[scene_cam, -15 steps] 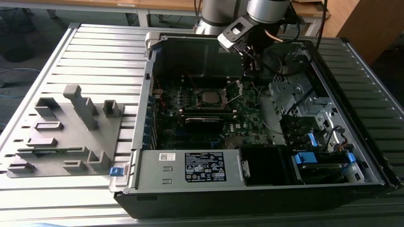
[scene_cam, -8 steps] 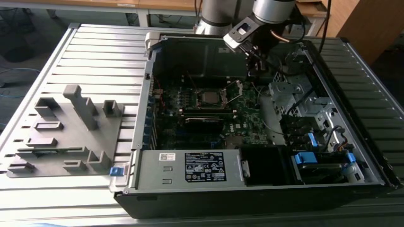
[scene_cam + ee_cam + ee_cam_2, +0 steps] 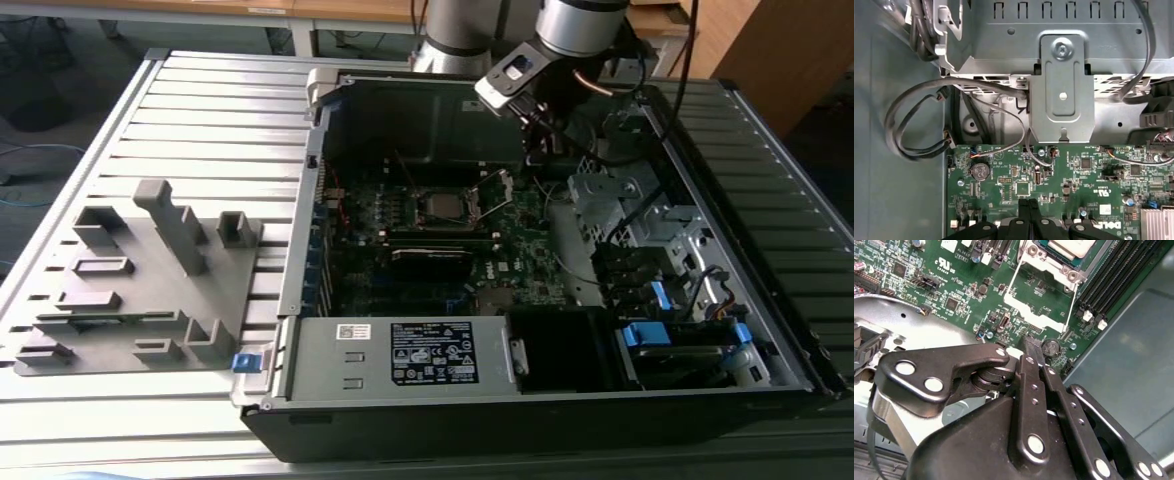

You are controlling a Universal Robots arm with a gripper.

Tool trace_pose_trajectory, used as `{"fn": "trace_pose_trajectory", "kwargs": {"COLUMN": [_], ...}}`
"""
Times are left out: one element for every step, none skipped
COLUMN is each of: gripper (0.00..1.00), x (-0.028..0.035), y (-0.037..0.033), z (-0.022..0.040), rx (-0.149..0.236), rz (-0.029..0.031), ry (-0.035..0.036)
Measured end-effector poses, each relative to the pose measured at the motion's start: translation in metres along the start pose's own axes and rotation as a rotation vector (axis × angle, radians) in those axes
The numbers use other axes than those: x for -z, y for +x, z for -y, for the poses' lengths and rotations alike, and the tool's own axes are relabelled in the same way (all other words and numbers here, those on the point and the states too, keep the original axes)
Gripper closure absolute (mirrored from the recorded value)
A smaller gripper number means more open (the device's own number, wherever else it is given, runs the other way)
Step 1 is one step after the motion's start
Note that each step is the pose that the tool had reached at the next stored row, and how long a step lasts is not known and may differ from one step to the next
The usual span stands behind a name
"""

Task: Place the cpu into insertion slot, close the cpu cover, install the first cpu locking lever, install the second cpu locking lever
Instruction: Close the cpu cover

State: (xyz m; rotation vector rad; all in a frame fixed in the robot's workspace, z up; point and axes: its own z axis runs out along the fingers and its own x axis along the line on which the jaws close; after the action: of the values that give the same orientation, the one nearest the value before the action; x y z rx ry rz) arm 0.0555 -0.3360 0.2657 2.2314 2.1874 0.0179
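In the exterior view, a black computer case (image 3: 534,425) lies open on a slatted grey metal bench (image 3: 200,110), with a grey moulded parts tray (image 3: 134,290) on the slats toward the exterior view's left. Inside the case, the small flat square cpu (image 3: 443,207) with its dull silver-grey top sits in the square black insertion slot (image 3: 419,207) on the green motherboard (image 3: 400,285). The silvery metal cpu cover (image 3: 505,185), a frame with a square cut-out, is swung up and open on the slot's side toward the exterior view's right. The silver robot arm (image 3: 581,25) reaches down from the far edge of the case, and its black jaws hang near the cover, apart from the cpu. A labelled grey power supply box (image 3: 400,355) lies along the near wall of the case.

In the second wrist view, the jaws are pressed together with nothing seen between them. Their tips are just beside the free edge of the open cpu cover (image 3: 1036,315); I cannot tell whether they touch it. Beyond the cover the cpu (image 3: 1069,246) rests seated in the insertion slot (image 3: 1051,262), with long black memory slots (image 3: 1114,275) alongside.

In the first wrist view, the clenched jaws point at the motherboard (image 3: 1054,180) below a grey sheet-metal bracket (image 3: 1063,95), a round silver coin cell (image 3: 980,171) and looping grey cables (image 3: 909,125).
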Motion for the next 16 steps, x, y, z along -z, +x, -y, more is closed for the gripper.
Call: {"fn": "trace_pose_trajectory", "kwargs": {"gripper": [0.89,0.89,0.89,0.89,0.89,0.89,0.89,0.89,0.89,0.89,0.89,0.89,0.89,0.89,0.89,0.89], "x": [-0.0012,-0.0022,-0.0033,-0.0045,-0.0060,-0.0077,-0.0095,-0.0113,-0.0131,-0.0148,-0.0164,-0.0180,-0.0196,-0.0210,-0.0223,-0.0233], "y": [0.0000,0.0000,0.0000,0.0000,0.0000,0.0000,0.0000,0.0000,0.0001,0.0001,0.0001,0.0001,0.0001,0.0001,0.0001,0.0001], "z": [-0.0002,-0.0004,-0.0006,-0.0007,-0.0007,-0.0008,-0.0008,-0.0008,-0.0008,-0.0009,-0.0009,-0.0010,-0.0011,-0.0012,-0.0013,-0.0015], "rx": [0.000,0.000,0.000,0.000,0.000,0.000,0.000,0.000,0.000,0.000,0.000,0.000,0.000,0.000,0.000,0.000], "rz": [0.0000,0.0000,0.0001,0.0001,0.0000,0.0000,0.0003,0.0003,0.0002,0.0001,0.0001,0.0001,0.0001,0.0001,0.0001,0.0002], "ry": [0.0000,0.0000,0.0000,-0.0001,0.0000,0.0000,0.0000,0.0000,0.0000,0.0000,0.0000,0.0000,0.0000,0.0000,0.0000,0.0000]}}
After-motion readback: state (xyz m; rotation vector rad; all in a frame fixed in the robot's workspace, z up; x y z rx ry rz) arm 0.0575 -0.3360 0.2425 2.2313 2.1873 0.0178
